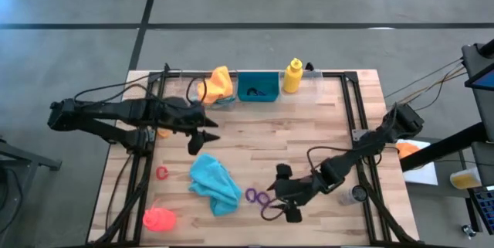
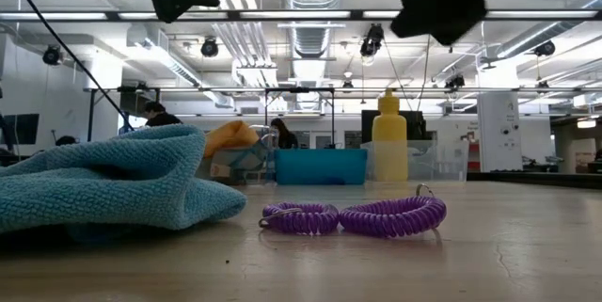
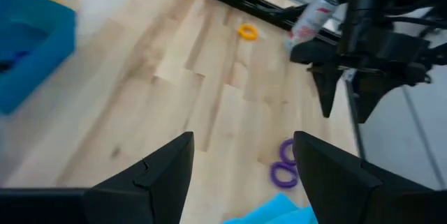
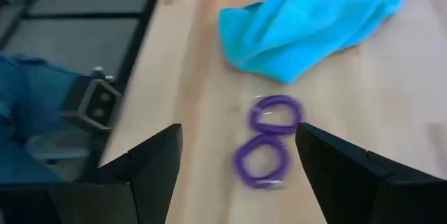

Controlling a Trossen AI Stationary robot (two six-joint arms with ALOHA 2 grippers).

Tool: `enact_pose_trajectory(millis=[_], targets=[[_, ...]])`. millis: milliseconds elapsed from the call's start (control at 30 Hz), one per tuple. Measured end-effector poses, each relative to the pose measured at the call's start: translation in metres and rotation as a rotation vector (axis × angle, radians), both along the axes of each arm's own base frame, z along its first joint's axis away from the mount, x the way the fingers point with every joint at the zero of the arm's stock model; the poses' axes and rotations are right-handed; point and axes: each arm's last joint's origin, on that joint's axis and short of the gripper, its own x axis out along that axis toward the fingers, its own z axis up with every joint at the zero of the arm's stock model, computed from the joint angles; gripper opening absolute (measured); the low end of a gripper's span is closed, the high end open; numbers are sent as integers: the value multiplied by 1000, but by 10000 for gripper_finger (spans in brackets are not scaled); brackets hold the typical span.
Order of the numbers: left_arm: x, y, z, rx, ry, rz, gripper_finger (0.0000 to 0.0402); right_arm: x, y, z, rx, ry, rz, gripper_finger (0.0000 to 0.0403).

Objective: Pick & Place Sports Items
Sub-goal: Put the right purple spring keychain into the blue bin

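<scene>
**Right hand lining up over the purple rings**

Right hand (image 1: 292,202) is hovering above the desk (image 1: 324,136) at about 5 o'clock, fingers spread, holding nothing. The purple rings (image 1: 257,196) are lying flat just beside it, toward 9 o'clock, two coiled loops touching each other. In the right wrist view the rings (image 4: 269,139) are sitting between the two fingers' line, near the teal cloth (image 4: 318,15) but apart from it.

Handling guess: the rings look light, springy and thin, lying low on the wood, so probably easy to nudge away. Best bet is pinching across one coil's rim from above, or where the two loops are meeting, so both are coming up together.

The cloth (image 1: 214,182) looks soft and floppy; pinching a raised fold should work.

Left hand (image 1: 202,138) is waiting at about 9 o'clock, fingers spread and empty.

Yellow bottle (image 1: 292,76) is standing upright at 12 o'clock, probably rigid and smooth.
</scene>
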Motion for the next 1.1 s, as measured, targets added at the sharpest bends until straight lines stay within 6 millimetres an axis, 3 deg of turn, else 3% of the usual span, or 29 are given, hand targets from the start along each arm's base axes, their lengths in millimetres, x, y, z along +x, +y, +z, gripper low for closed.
enact_pose_trajectory(millis=[367,767,1100], targets=[[7,-9,-23,-84,-92,21,246,-20,2,-32,22,-95,46,279],[7,-9,-40,-111,-107,35,246,-22,0,-35,-38,-128,-4,279],[7,-8,-41,-46,-126,32,246,-23,0,-36,-46,-118,-3,279]])
